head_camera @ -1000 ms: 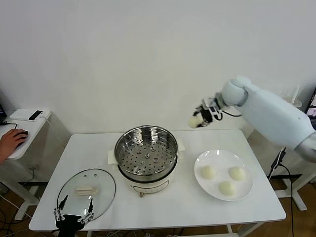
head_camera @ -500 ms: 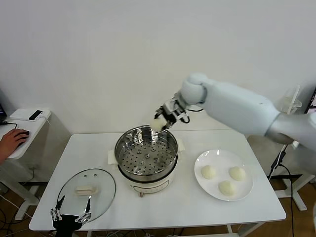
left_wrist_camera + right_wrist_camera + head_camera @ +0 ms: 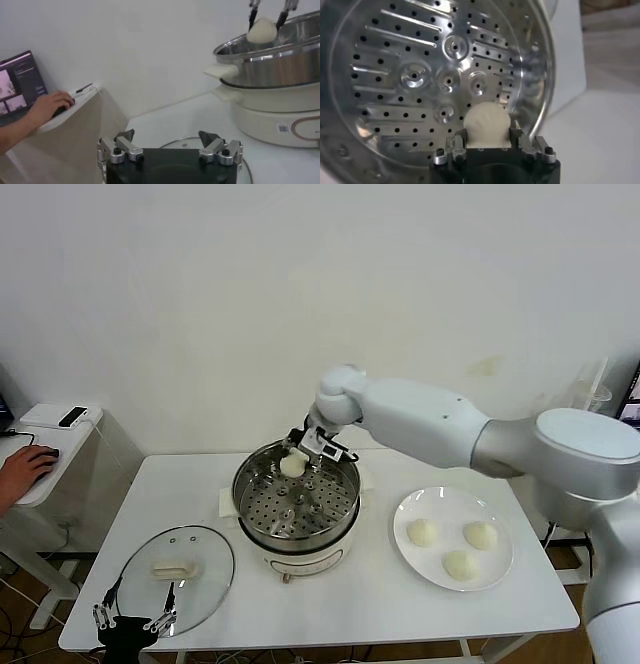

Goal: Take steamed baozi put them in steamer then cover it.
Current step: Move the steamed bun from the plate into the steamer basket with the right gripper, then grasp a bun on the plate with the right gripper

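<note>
The right gripper is closed on 1 baozi and holds it over the back part of the steamer's tray. The right wrist view shows the bun pinched between both fingers over the perforated tray, which has nothing on it. No bun is in the pot yet. 3 more buns sit on the plate to the right of the steamer. The cover lies flat on the table to the front left, with the left gripper parked at its near edge, fingers spread and holding nothing. By my reckoning, the 1st placement is under way; 4 drops and the covering remain.
</note>
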Robot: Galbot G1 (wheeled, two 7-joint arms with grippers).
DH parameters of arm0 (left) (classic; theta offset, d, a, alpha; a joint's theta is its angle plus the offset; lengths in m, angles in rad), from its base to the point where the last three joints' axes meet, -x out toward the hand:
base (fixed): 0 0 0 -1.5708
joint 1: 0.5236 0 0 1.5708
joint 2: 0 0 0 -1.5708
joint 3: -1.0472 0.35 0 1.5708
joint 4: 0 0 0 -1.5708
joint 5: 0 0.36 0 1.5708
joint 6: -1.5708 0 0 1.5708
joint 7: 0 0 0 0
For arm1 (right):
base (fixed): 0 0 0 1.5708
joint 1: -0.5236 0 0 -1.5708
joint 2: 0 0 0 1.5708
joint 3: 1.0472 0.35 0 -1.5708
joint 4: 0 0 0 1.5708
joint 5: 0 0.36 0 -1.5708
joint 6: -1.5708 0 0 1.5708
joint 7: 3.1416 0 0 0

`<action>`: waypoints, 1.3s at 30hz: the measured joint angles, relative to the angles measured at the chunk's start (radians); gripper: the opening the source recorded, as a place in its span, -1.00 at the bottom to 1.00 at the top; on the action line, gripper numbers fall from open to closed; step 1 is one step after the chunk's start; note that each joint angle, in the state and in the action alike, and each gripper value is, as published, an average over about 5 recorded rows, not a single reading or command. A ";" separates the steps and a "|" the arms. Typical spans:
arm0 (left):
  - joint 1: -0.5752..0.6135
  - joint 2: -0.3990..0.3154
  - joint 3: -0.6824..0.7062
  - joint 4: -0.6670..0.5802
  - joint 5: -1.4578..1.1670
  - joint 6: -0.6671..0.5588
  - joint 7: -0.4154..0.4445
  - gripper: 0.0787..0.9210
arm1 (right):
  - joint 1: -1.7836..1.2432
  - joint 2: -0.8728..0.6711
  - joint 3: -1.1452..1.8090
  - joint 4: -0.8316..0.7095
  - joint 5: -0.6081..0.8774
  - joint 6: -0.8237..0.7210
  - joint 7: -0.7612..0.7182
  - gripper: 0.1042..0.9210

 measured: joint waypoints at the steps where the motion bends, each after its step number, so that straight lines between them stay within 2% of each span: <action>1: 0.000 0.000 -0.001 0.000 0.000 0.000 0.000 0.77 | -0.004 0.008 -0.001 -0.011 -0.016 0.013 0.006 0.07; 14: -0.004 0.006 -0.001 -0.009 -0.002 0.000 0.001 0.77 | -0.037 0.075 -0.007 -0.128 -0.152 0.121 0.057 0.08; 17: -0.004 0.006 0.000 -0.013 -0.002 0.000 0.001 0.77 | -0.042 0.083 -0.005 -0.142 -0.164 0.135 0.068 0.17; 22: 0.001 0.007 -0.003 -0.016 -0.003 0.001 0.001 0.77 | -0.037 0.080 -0.005 -0.146 -0.165 0.143 0.072 0.51; 27: 0.007 0.007 -0.005 -0.023 -0.006 0.002 0.003 0.77 | -0.005 0.054 -0.014 -0.115 -0.101 0.106 0.039 0.74; 39: 0.011 0.026 -0.001 -0.055 -0.012 0.018 0.010 0.77 | 0.150 -0.162 -0.020 0.157 0.207 -0.248 -0.125 0.76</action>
